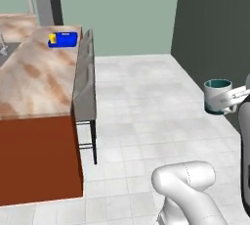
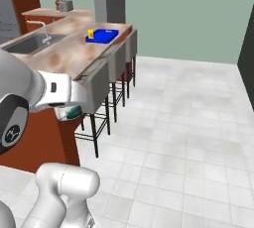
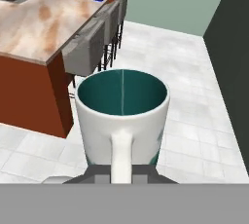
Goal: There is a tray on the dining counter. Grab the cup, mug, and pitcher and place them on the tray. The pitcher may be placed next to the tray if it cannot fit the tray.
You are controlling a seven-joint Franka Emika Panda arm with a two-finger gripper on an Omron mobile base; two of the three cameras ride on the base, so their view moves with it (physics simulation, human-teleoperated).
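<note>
Carrying the mug [image 3: 122, 118], upright and empty, over the tiled floor [image 1: 146, 101] and well apart from the dining counter [image 1: 36, 79]. Gripper [image 1: 229, 102] narrowed on the mug at its handle side (fingertips themselves hidden behind the white wall). Far end of the counter: blue tray [image 1: 66, 39] with the yellow cup [image 1: 52, 39] at its left edge. Risks, as judged: slipping or swinging from a grip so near the handle; clipping the grey stools [image 1: 85, 79] on approach; knocking the cup when setting down beside it.

Kitchen: sink [image 2: 31, 43], stools [image 2: 106, 93], dining counter [image 1: 34, 77].
</note>
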